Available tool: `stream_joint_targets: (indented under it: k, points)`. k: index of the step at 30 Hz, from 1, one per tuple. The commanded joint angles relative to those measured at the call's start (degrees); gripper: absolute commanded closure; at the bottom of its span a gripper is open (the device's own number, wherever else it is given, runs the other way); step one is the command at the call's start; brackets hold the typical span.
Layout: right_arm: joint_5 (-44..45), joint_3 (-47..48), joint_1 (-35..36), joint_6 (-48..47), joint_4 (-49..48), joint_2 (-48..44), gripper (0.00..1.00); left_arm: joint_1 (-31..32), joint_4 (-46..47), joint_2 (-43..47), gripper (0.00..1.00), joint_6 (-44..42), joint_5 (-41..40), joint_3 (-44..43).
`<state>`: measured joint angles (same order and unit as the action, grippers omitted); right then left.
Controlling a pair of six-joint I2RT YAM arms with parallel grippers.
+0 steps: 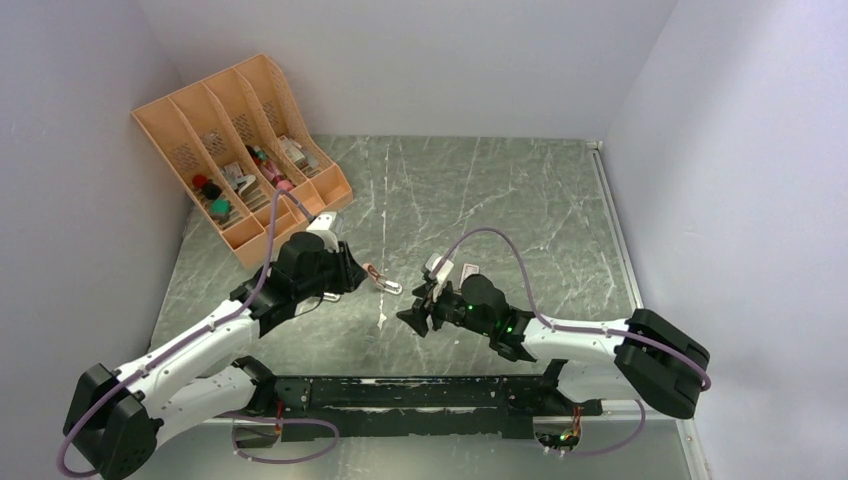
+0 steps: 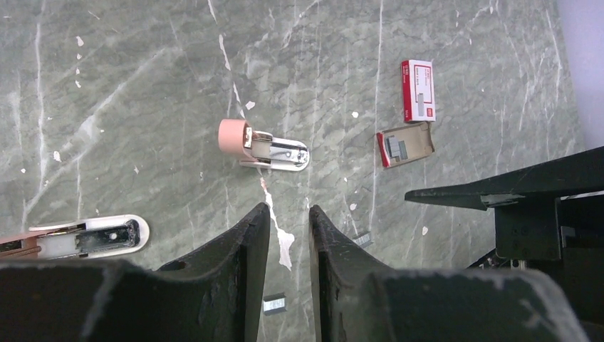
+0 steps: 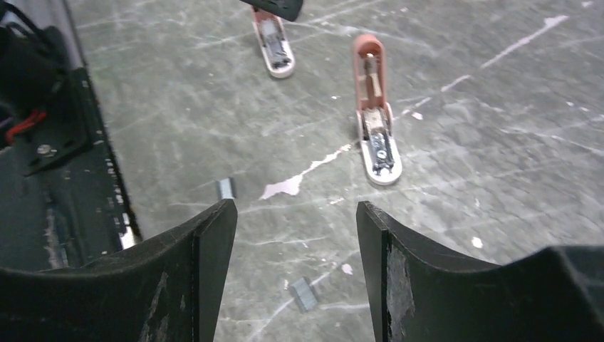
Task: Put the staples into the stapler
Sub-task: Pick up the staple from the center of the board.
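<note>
Left wrist view, from its left edge: a second pink-and-white stapler lay open on the grey-green marbled table. Next came the left gripper, its 2 black fingers parted by only a narrow gap and gripping nothing. Beyond its tips lay the small pink stapler with a white base, hinged open, metal channel exposed, its long axis running across the picture. 1 short silvery-grey staple strip showed low in the gap between the fingers, and another strip lay just right of the right-hand finger. Farther right sat the brownish inner tray with grey staples in it, then the red-and-white cardboard box, both well apart from the stapler.

On the right wrist camera the right gripper was spread wide and empty. 1 strip lay slantwise on the table between its fingers, short of the stapler ahead. I judged the right arm nearer that strip, so the pick likely turned on closing across its short side.
</note>
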<state>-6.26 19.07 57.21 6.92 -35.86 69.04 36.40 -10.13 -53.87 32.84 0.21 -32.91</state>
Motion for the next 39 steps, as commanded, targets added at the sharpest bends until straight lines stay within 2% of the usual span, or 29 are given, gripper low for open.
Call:
stream_joint_targets:
  k: [1, 5, 9, 16, 21, 25, 32, 39]
  points:
    - [5.6, 2.1, -0.2, -4.4, 5.7, 0.5, 0.34, -0.5, 1.0, -1.2, 0.68, 0.8, 1.1, 0.6]
    - [6.0, 2.0, -0.2, -5.9, 6.1, 1.2, 0.35, -0.5, 0.6, -2.3, 0.69, 1.8, 4.0, 1.6]
    - [2.8, 2.9, 0.0, -8.7, 7.4, 4.0, 0.38, -0.4, -0.7, -1.7, 0.70, 4.5, 4.8, 3.8]
    - [6.4, 2.5, 0.4, -11.1, 12.1, 4.0, 0.36, -0.2, -0.4, -0.3, 0.69, 5.8, 4.6, 4.6]
    - [-1.7, 3.2, 0.4, -19.0, 15.3, 2.9, 0.34, -0.2, 0.6, -1.3, 0.68, 5.3, 5.2, 4.2]
    - [-9.2, 4.5, 1.1, -20.1, 10.2, 6.1, 0.34, -0.2, -0.1, -0.2, 0.68, 5.8, 4.3, 4.4]
    - [-7.2, 9.0, 5.6, -21.5, 2.7, 17.2, 0.34, -0.3, -2.0, 5.2, 0.65, 8.2, -0.5, 5.0]
    - [-5.9, 12.4, 10.6, -20.2, 0.3, 23.5, 0.35, -0.5, -3.5, 6.7, 0.64, 7.2, -2.6, 4.4]
